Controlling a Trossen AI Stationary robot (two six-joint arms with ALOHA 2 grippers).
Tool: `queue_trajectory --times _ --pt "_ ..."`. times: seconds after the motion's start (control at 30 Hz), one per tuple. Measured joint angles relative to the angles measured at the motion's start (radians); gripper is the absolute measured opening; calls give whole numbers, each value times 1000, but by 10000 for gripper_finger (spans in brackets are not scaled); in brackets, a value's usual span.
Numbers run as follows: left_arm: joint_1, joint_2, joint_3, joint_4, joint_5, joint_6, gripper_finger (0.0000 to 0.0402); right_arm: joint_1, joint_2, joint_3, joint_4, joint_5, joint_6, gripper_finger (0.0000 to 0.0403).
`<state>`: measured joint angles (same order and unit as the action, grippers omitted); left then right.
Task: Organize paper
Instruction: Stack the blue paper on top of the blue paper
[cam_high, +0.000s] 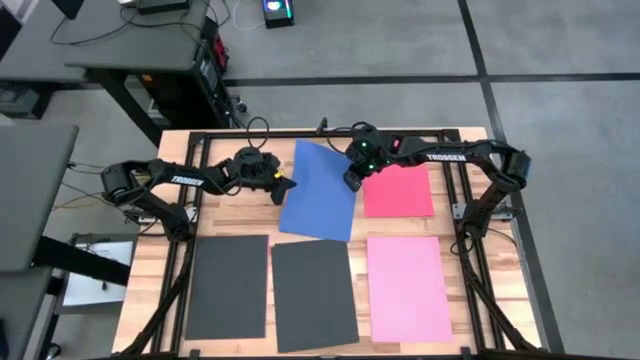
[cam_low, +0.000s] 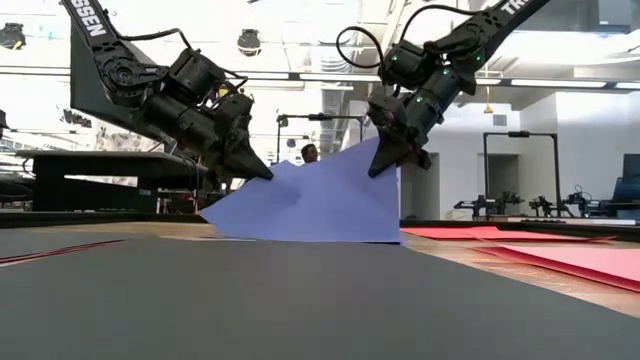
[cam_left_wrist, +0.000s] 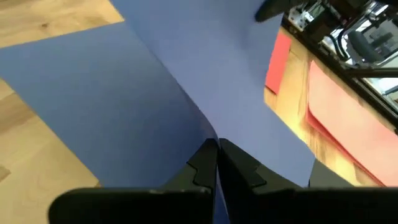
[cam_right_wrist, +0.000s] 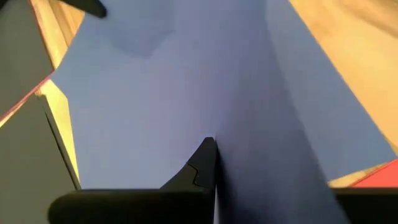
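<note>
A blue paper sheet (cam_high: 318, 195) is at the table's middle, toward the far side, held between both grippers. My left gripper (cam_high: 287, 185) is shut on its left edge. My right gripper (cam_high: 352, 181) is shut on its right edge. In the low view the sheet (cam_low: 310, 205) rises at both held sides and dips between them. A red sheet (cam_high: 398, 190) lies flat at the far right and a pink sheet (cam_high: 408, 288) at the near right. Two dark grey sheets (cam_high: 228, 285) (cam_high: 313, 293) lie flat at the near left and near middle. My left gripper pinches the blue sheet's left edge (cam_left_wrist: 208, 134), about midway along it, between its two fingers. It comes from the table's left, slanting down. That side is lifted (cam_low: 268, 178), while the sheet's near edge (cam_low: 300, 237) rests on the table. My right gripper pinches the blue sheet's right edge (cam_right_wrist: 219, 140), toward its far end, between its two fingers. It slants down from the table's right. That side is the sheet's highest point (cam_low: 378, 152); the sheet slopes from it down to the table.
The table's black frame rail (cam_high: 330, 132) runs along the far edge just behind both grippers. Bare wood (cam_high: 235, 215) shows to the left of the blue sheet. A grey desk (cam_high: 30, 190) stands beyond the table's left edge.
</note>
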<state>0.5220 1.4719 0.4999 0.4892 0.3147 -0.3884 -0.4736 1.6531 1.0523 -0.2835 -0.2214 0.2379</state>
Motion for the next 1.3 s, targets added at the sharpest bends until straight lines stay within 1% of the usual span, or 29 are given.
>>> queue_trajectory --times 0.17,0.37,0.47,0.57,0.77,0.87,1.0,1.13,1.3 --pt "0 0 0 -15 -25 14 0 0 0 0 9 0 0 0" --pt "1 0 0 -13 -29 22 0 0 0 0 1 0 0 1" --pt "2 0 0 -13 -33 25 0 0 0 0 1 0 -1 10" --pt "2 0 0 -13 -36 25 0 0 0 0 1 0 -10 36" --pt "2 0 0 -13 -49 26 0 2 -2 0 -13 0 -25 108" --pt "2 0 0 -14 -59 30 0 2 -21 0 -60 0 -45 145" --pt "2 0 0 -18 -76 29 0 2 -80 0 -124 1 -63 188" --pt "2 0 0 -20 -93 24 0 2 -144 1 -158 38 -63 212" --pt "2 0 0 -19 -113 6 0 3 -212 1 -195 48 -63 219"
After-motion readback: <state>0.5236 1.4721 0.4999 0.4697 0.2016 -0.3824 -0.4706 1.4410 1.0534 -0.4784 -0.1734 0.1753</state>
